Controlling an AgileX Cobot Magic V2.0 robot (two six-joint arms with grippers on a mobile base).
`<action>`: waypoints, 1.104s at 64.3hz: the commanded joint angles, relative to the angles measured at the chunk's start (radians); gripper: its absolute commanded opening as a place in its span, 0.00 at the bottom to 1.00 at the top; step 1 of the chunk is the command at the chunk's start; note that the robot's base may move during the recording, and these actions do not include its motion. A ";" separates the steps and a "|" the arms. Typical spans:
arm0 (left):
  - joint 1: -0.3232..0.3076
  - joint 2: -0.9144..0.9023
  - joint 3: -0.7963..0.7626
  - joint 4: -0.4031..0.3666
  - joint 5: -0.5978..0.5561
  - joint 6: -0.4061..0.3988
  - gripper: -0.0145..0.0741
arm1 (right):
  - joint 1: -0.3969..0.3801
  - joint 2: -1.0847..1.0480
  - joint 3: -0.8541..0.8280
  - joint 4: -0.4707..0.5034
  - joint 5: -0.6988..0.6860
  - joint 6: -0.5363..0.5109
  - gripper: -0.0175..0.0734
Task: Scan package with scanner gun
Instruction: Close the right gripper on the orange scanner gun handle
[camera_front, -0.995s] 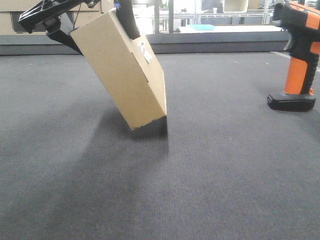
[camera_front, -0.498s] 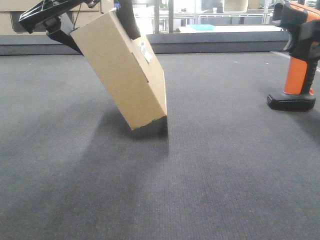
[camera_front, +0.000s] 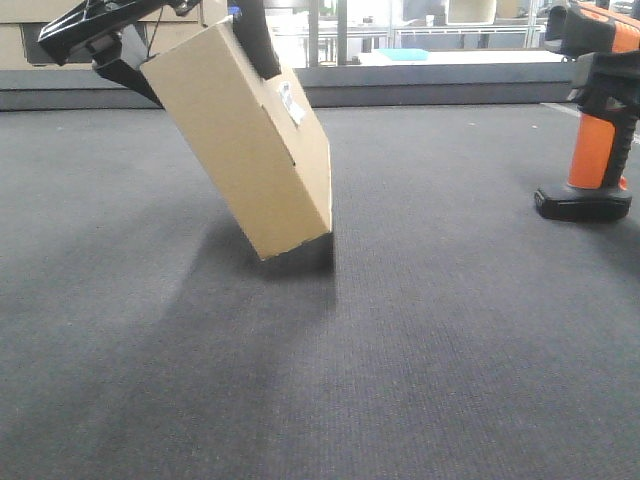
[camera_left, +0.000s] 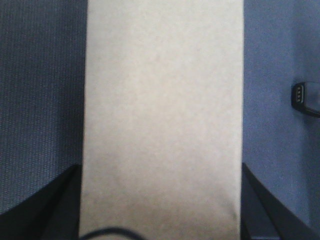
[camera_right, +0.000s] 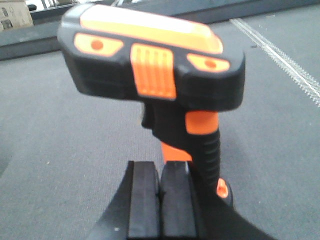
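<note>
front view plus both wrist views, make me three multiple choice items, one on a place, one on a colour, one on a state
1. In the front view, next to the package, the scanner gun stands:
A) to its left
B) to its right
C) on top of it
2. The scanner gun's handle is:
A) blue
B) green
C) orange
3. The package is:
A) tilted, held by the left gripper
B) lying flat
C) upright, untouched

Answers:
1 B, the gun is at the front view's right edge.
2 C, orange shows in the front and right wrist views.
3 A, it leans, and the fingers flank it in the left wrist view.
</note>
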 joint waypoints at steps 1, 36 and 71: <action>0.005 -0.012 -0.003 -0.002 -0.021 0.009 0.04 | -0.001 0.004 -0.007 0.010 -0.028 -0.012 0.02; 0.005 -0.012 -0.003 0.032 -0.077 0.009 0.04 | -0.001 0.107 -0.114 0.106 0.034 0.005 0.81; 0.005 -0.012 -0.003 0.032 -0.077 0.009 0.04 | -0.001 0.221 -0.215 0.197 -0.065 0.005 0.81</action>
